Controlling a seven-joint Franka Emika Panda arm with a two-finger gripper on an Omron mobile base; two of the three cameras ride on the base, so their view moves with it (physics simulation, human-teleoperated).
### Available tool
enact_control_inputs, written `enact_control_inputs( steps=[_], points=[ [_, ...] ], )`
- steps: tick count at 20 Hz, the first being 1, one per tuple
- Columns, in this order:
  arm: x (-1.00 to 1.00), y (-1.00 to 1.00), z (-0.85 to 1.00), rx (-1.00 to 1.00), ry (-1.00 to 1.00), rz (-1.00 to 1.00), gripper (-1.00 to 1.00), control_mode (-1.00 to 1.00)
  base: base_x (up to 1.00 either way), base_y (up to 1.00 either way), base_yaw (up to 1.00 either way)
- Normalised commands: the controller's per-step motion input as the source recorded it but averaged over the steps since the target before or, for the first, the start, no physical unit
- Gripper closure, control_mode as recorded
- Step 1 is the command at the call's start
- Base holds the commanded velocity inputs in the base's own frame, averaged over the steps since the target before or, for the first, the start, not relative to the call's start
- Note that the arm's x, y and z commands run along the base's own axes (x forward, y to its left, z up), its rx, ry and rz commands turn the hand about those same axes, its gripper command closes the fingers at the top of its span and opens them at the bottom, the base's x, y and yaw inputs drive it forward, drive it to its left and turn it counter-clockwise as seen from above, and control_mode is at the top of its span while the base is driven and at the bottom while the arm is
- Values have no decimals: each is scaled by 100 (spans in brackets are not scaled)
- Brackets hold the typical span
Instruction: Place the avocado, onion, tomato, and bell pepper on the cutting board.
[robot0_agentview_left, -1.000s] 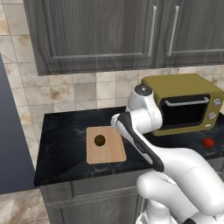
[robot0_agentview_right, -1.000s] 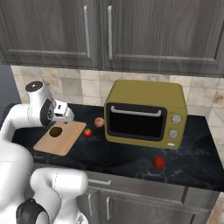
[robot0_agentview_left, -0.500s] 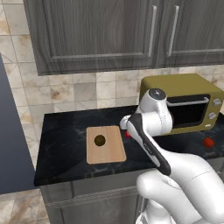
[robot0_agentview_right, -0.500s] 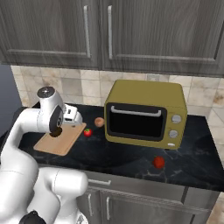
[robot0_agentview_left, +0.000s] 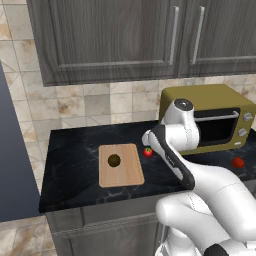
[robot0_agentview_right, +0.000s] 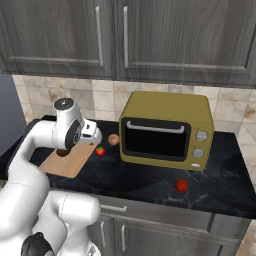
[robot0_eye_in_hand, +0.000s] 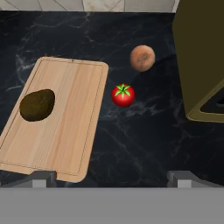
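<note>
Currently the tool hangs above the dark counter with jaws spread wide, nothing between them. Avocado lies on the cutting board. Tomato sits on the counter just beside the board's edge, onion a bit past it near the olive toaster oven. Bell pepper well apart, in front of the oven.

Pale grained wood cutting board, glossy red tomato, polished black marble counter.
</note>
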Motion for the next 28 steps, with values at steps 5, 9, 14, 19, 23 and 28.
enact_control_inputs(
  steps=[5, 9, 14, 19, 23, 28],
  points=[
    [23, -3, 0, 0, 5, 0, -100, -100, 0, 0, 0],
    [22, 0, -9, 0, 6, 0, -100, -100, 0, 0, 0],
    [26, 0, -15, 0, 7, 0, -100, -100, 0, 0, 0],
    [27, 0, -16, 0, 7, 0, -100, -100, 0, 0, 0],
    [26, 0, -19, 0, 7, 0, -100, -100, 0, 0, 0],
    [26, -2, -23, 0, 7, 0, -100, -100, 0, 0, 0]
  ],
)
